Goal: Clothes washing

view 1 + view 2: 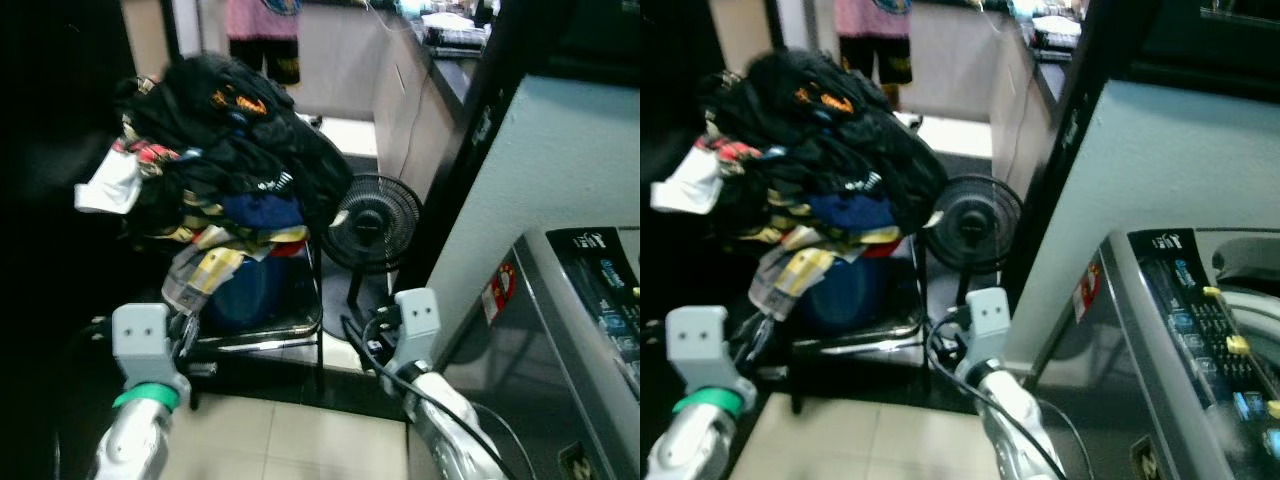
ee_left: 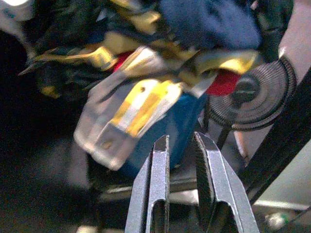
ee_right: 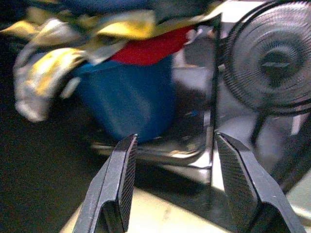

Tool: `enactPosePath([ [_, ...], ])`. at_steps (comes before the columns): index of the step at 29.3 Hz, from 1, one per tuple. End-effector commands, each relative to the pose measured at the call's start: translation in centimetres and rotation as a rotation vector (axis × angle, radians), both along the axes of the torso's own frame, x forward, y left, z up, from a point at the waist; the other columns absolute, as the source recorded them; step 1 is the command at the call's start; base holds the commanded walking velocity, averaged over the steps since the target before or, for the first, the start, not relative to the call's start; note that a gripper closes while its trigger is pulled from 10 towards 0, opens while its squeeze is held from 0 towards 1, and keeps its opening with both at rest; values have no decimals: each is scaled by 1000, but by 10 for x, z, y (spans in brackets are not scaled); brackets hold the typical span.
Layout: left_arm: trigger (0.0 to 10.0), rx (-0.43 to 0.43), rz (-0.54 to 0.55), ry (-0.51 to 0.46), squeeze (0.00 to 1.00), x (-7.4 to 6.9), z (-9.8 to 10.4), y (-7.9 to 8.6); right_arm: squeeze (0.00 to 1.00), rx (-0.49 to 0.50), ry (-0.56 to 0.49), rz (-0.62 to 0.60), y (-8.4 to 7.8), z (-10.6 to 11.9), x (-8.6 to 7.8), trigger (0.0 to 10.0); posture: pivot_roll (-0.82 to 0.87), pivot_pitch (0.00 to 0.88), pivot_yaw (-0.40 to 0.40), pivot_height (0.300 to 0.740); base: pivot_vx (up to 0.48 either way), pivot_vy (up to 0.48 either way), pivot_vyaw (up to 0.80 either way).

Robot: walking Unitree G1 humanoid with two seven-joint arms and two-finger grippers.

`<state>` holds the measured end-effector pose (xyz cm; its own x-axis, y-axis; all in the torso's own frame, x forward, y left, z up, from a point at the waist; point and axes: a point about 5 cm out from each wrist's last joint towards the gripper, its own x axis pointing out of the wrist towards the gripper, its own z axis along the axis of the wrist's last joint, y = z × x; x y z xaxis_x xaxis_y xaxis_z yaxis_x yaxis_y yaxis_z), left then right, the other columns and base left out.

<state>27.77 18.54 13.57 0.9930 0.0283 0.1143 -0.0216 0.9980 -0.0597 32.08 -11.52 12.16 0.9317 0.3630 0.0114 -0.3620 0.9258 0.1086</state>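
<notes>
L gripper [image 2: 181,145]: fingers sitting close together w/ a narrow gap, nothing between them, pointing at the yellow-and-grey garment [image 2: 127,114] hanging off the pile, centre of the L wrist frame. R gripper [image 3: 175,155]: fingers standing wide apart, empty, aiming at the blue basket [image 3: 127,94] and the metal rack [image 3: 160,154] it's sitting on.

Moving outward, head view: both wrists are showing at the bottom of the frame, L at lower left, R at lower centre, both short of the laundry and touching nothing. The clothes pile [image 1: 215,150] is filling the upper left to centre, heaped well over the basket rim: black items on top, a white piece [image 1: 105,185] sticking out at the left edge, a red bit peeking just above the basket. A black fan [image 1: 373,225] is standing just beside the rack, centre of frame. The washing machine [image 1: 590,330] w/ its control panel is occupying the lower right, well apart from the pile.

Progress, as I judge it: barely started. No garment is being held and the whole load looks to be sitting in the basket; whether anything is in the tub can't be told. Left to do: grab clothes, carry across to the washer, load, start it.
</notes>
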Motion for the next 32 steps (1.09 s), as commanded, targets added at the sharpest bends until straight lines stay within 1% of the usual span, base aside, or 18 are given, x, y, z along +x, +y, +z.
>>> enactPosePath([
  [1,10000,-8,16,20,0,-1,-7,4,0,-3,14,17,4,-3,-3,10000,38,50,-44,740,382,0,0],
  [7,10000,-13,17,18,0,-1,-7,3,0,-8,15,17,2,-3,-3,10000,33,50,-45,740,387,0,0],
  [9,10000,-14,15,17,0,0,-7,2,0,-21,10,22,2,-2,-3,10000,30,50,-45,740,390,0,0],
  [10,10000,-15,13,15,0,0,-7,1,0,-46,-2,30,3,0,-3,10000,30,50,-43,740,386,0,0],
  [14,10000,-15,8,9,0,2,-5,0,0,-68,-20,46,7,3,-2,10000,30,50,-43,740,390,0,800],
  [15,10000,-15,8,6,0,2,-5,0,0,-63,-27,42,7,4,-2,10000,33,48,-47,740,390,0,800],
  [18,10000,-15,11,2,0,2,-4,0,0,-28,-16,9,3,6,2,10000,34,47,-50,740,390,0,0],
  [25,10000,-16,19,0,0,2,-5,3,0,-27,-32,22,4,11,4,10000,29,43,-54,740,386,0,0],
  [32,10000,-21,17,-9,0,5,-5,1,0,-38,-102,18,1,28,10,10000,30,26,-67,740,382,0,0],
])
